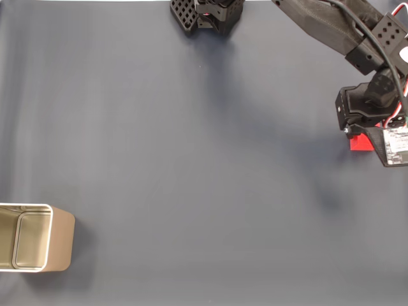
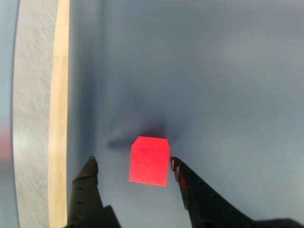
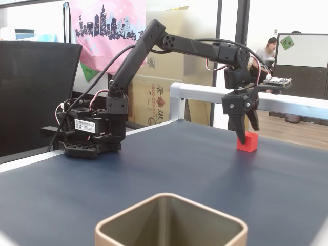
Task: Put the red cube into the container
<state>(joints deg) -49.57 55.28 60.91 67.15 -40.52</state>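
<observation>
My pincer point(image 2: 134, 164) hangs open astride the red cube point(image 2: 149, 160) on the dark counter point(image 1: 191, 159), poised to grasp; the container point(image 1: 38, 239) waits well apart.

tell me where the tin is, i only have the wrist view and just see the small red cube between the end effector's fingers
Observer: The rectangular beige-gold metal tin sits at the lower left edge of a fixed view, far across the dark blue table from the small red cube.
Operator: is it upright and open
Observer: Yes, its open mouth faces up and looks empty.
Operator: end effector height ok
Observer: The end effector has its fingertips down beside the cube, which rests on the table.
</observation>
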